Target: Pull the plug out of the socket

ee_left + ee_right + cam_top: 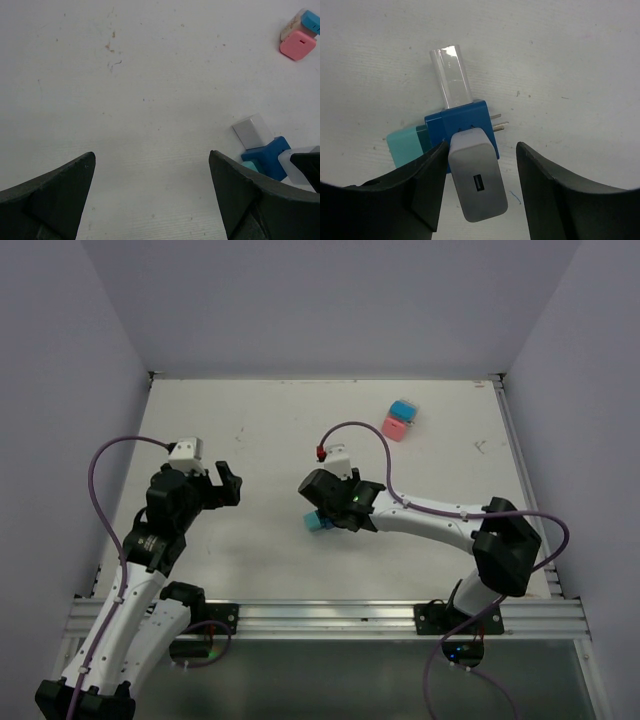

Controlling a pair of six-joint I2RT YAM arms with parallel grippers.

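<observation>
Both arms' jaws are open — the right ones sit round the white plug [477, 186], but nothing holds the blue socket [462, 120], so it may drag along.

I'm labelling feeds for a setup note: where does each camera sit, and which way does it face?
Top external: above and behind the bases, looking down at the table; both arms show, left gripper and right gripper.
Left wrist: on the left arm, looking ahead and down at bare table; open left fingers frame it.
Right wrist: on the right arm, looking down at the grey charger in the blue socket; right fingers flank it.
Both wrist views share charger and socket.
</observation>
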